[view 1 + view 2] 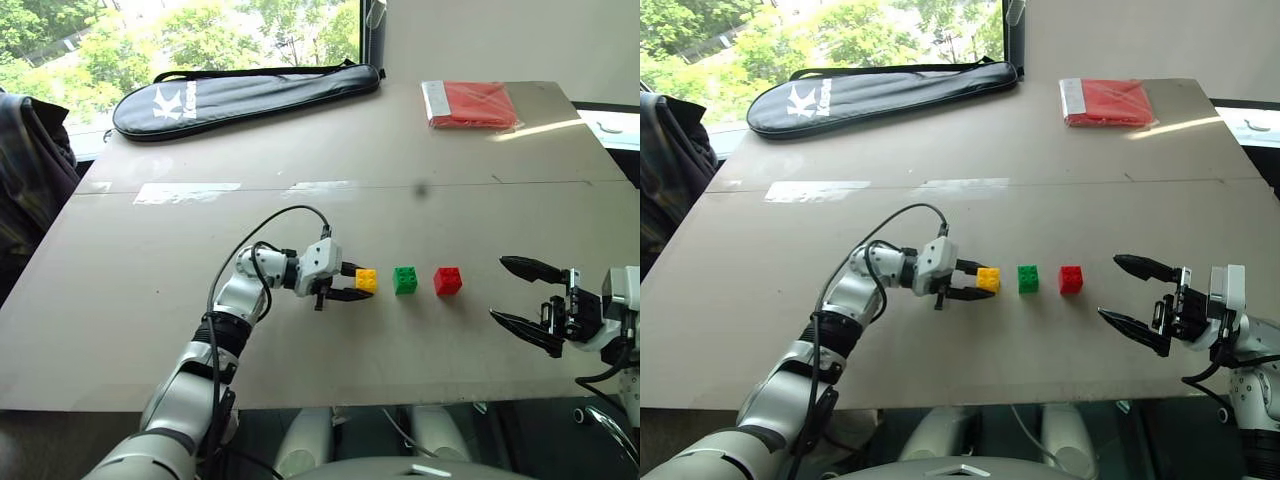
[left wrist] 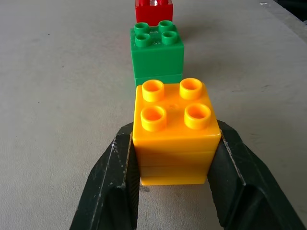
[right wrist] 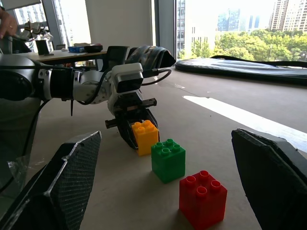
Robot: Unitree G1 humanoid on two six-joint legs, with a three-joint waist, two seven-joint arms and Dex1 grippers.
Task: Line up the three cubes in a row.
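Sitting clamped between left fingers [image 2: 115, 191]: yellow cube [image 2: 175, 129].

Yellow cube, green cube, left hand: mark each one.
yellow cube [image 2: 175, 127], left wrist view, studded top face.
green cube [image 1: 405, 280], left eye view, middle of block.
left hand [image 1: 352, 283], left eye view, between fingertips.

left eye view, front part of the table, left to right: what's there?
left gripper, shut on the yellow cube → green cube → red cube → right gripper, open, holding nothing.
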